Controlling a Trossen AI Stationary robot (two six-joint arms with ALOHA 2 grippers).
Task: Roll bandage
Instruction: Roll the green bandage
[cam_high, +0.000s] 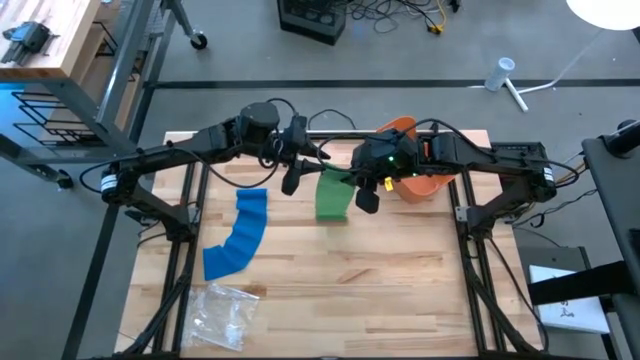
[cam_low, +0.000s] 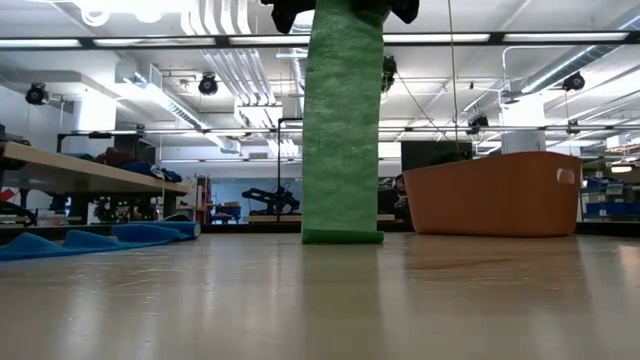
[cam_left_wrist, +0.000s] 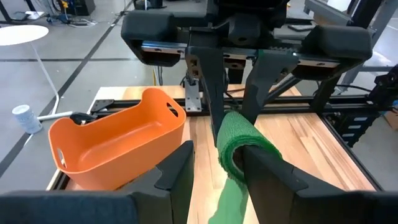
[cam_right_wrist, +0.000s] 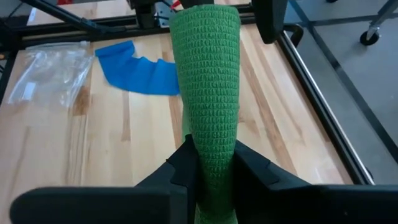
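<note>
Green bandage (cam_high: 332, 194) held up over the middle of the tabletop (cam_high: 400, 290), toward its far edge, hanging as a flat strip whose lower end just reaches the wood — seen level with the table, bottom edge resting on the surface. Upper end partly wound into a small roll. Right gripper (cam_right_wrist: 211, 163) closed on the strip, fingers pressed on both faces of the green weave. Left gripper (cam_left_wrist: 217, 163) alongside at the rolled end, one finger (cam_left_wrist: 264, 168) touching the roll; jaws partly apart, roll not between them — cannot tell if gripped there. Both arms meeting above the far middle of the table.

Orange bin (cam_high: 412, 182) near the far right corner, just beside the hanging strip. Blue bandage (cam_high: 238, 235) lying flat and curved toward the left edge. Clear plastic wrapper (cam_high: 222, 313) near the near left corner, well apart from the green strip.
</note>
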